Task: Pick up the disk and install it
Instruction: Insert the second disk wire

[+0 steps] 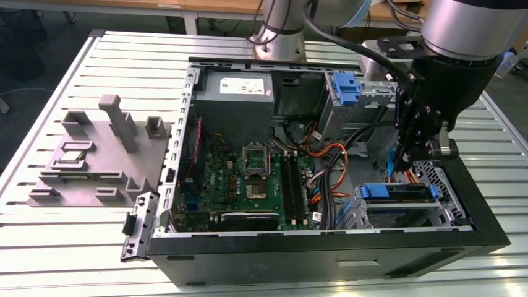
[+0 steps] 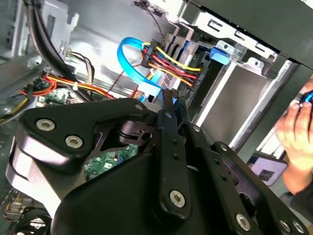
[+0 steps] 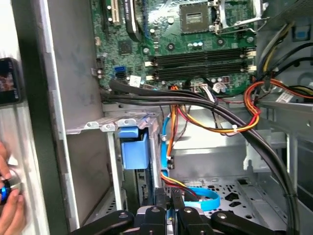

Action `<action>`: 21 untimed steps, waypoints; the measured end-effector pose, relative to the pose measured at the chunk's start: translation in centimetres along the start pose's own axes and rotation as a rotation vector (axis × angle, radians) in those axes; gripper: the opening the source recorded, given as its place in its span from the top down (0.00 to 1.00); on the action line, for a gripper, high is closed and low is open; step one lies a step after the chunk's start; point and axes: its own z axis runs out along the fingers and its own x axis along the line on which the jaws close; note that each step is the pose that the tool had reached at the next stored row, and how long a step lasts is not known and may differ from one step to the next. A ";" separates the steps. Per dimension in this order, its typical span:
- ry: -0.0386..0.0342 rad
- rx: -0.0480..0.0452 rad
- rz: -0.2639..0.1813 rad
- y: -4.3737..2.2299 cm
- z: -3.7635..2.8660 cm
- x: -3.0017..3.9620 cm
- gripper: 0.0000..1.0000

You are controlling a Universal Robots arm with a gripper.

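— What carries everything, and what is the room like?

— A slatted metal worktop (image 1: 66, 247). Wooden tables stand beyond its far edge.

— How many things do you count?

— One open computer case (image 1: 330, 253), in the middle and toward the edge at the exterior view's right. One grey plastic stand (image 1: 99, 154), near the edge at the exterior view's left. Inside the case are two blue brackets: the empty bracket (image 1: 347, 88) at the far side, and the disk (image 1: 396, 193), which sits in a bay at the near side.

— And the arm?

— It reaches down into the case. The pincer (image 1: 406, 166) hangs just above the disk, beside the cables (image 1: 330, 167). Its fingers (image 2: 168, 100) are clenched, and I see a blue cable between them. A person's hand (image 2: 293, 132) is beside the case.
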 end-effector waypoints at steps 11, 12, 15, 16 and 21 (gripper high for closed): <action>-0.0392 0.0079 0.004 0.14 0.22 1.25 0.84; -0.0435 0.0085 0.005 0.14 0.23 1.33 0.84; -0.0500 0.0118 0.005 0.16 0.26 1.51 0.84; -0.0532 0.0125 0.005 0.19 0.28 1.59 0.84; -0.0611 0.0160 0.003 0.37 0.38 2.26 0.84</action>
